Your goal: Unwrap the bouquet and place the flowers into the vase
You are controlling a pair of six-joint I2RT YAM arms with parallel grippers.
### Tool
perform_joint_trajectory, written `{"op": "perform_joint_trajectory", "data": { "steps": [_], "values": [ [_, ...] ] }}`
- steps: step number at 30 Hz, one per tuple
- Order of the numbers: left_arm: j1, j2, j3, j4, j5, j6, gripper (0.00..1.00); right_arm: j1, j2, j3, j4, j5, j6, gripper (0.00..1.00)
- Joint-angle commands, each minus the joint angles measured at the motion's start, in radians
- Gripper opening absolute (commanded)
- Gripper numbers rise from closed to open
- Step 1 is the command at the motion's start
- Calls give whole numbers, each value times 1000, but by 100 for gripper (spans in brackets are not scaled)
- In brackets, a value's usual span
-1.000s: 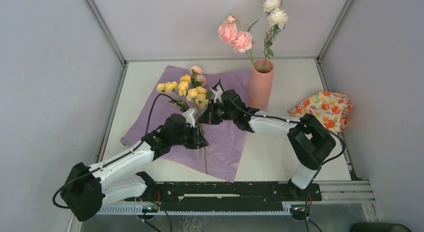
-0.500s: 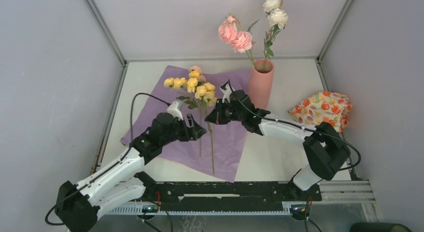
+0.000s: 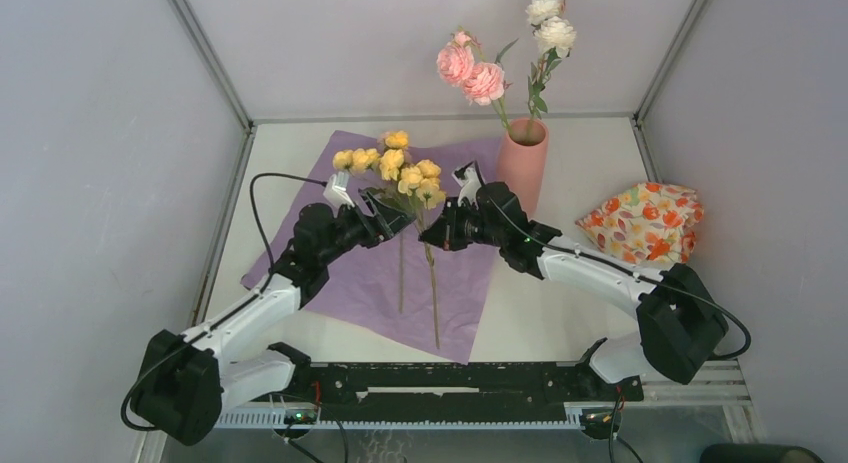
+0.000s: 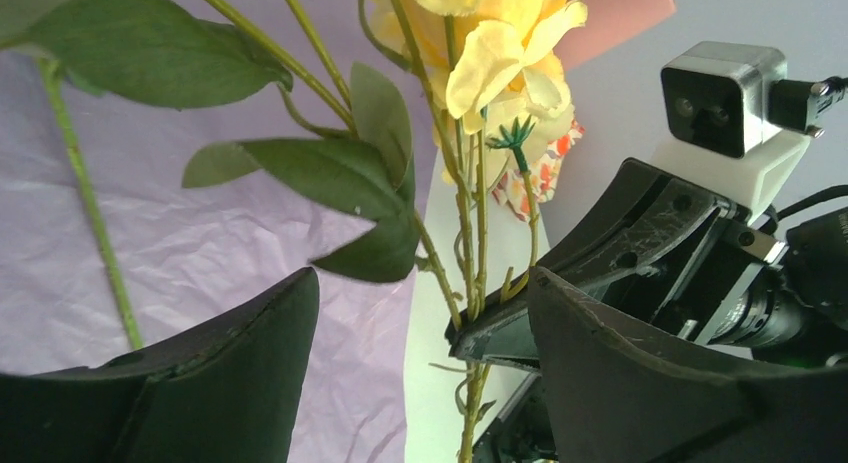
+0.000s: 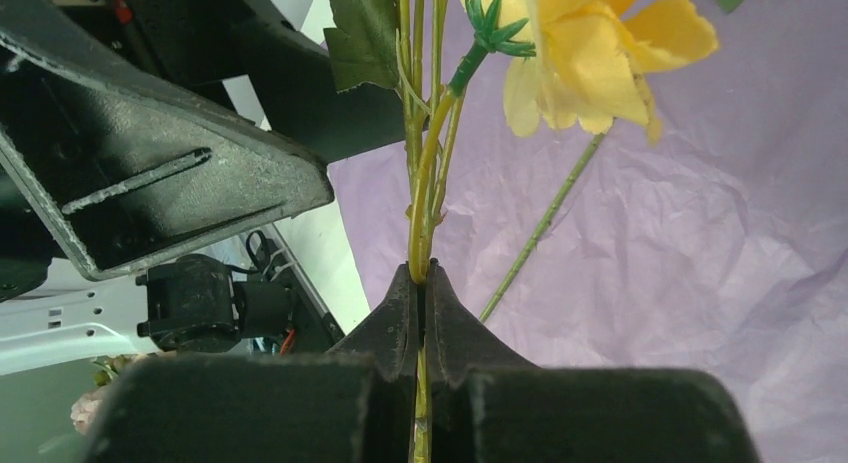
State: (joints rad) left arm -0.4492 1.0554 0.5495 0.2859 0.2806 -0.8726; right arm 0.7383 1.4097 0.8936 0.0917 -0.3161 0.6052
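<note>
Yellow flowers (image 3: pixel 402 170) pinched by outstretched right gripper (image 5: pixel 420 283) (left gripper (image 4: pixel 420 318) agape alongside).

Left arm (image 3: pixel 250 318) and right arm (image 3: pixel 590 268): white link shells, black joints, a thin black cable (image 3: pixel 253 188) looping behind each set of fingers (image 4: pixel 200 383). These are matte black, wedge-shaped, scuffed. Behind the right fingers: silver camera (image 4: pixel 722 91) on white bracket (image 4: pixel 735 168).

Pale grey walls (image 3: pixel 95 133) enclose a white table (image 3: pixel 590 153).
</note>
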Motion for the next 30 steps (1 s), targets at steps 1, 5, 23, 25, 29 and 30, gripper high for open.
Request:
{"op": "perform_joint_trajectory", "data": {
  "steps": [1, 5, 23, 25, 29, 30],
  "values": [
    [8, 42, 25, 174, 74, -46, 81, 10, -45, -4, 27, -12, -29, 0],
    [8, 74, 46, 181, 70, -35, 81, 31, -48, -4, 29, -21, -36, 0],
    [8, 255, 253, 130, 88, 30, 22, 76, -82, -4, -24, 22, -68, 0],
    [7, 259, 280, 126, 96, 33, 16, 75, -91, -4, -33, 38, -69, 0],
    [7, 244, 330, 100, 94, 51, 9, 75, -132, -4, -67, 85, -86, 1],
    [7, 238, 345, 96, 95, 54, 8, 76, -146, -4, -76, 101, -91, 3]
  ]
}}
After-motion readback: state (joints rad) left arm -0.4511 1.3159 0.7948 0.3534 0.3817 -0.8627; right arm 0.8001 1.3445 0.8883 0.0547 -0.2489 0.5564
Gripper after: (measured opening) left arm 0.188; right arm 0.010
